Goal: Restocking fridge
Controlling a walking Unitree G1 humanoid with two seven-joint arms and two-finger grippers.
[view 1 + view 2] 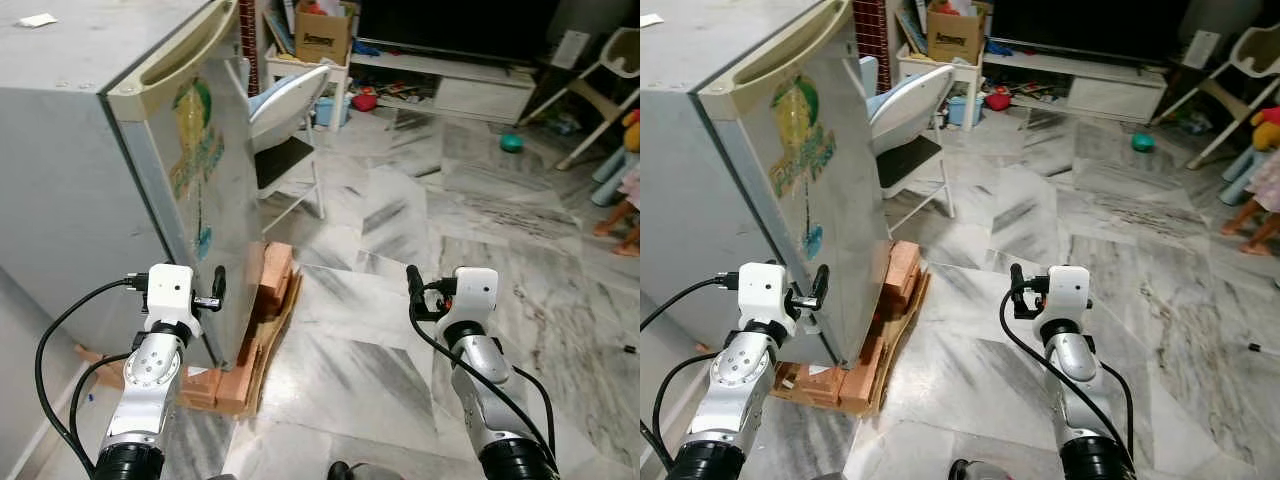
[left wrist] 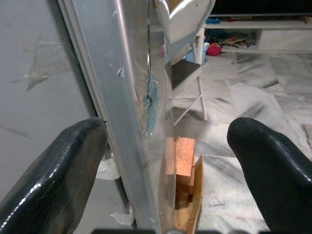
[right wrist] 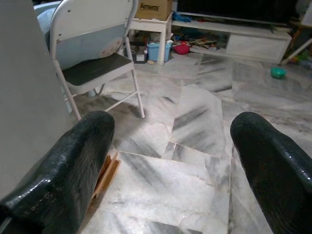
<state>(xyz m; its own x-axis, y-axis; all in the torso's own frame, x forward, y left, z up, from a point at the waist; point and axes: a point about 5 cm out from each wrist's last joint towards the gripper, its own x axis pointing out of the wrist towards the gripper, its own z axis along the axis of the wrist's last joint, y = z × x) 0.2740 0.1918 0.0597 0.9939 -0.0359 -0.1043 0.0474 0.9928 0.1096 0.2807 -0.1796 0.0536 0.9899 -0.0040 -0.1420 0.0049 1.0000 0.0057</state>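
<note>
Left wrist view: fridge [image 2: 58,73] edge between end effector [image 2: 168,165] fingers.

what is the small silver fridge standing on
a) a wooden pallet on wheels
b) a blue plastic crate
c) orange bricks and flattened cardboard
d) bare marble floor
c: orange bricks stacked on flattened cardboard show under the base of the small silver fridge, raising it off the grey-veined marble floor; the left gripper is open beside the fridge's front corner.
</note>
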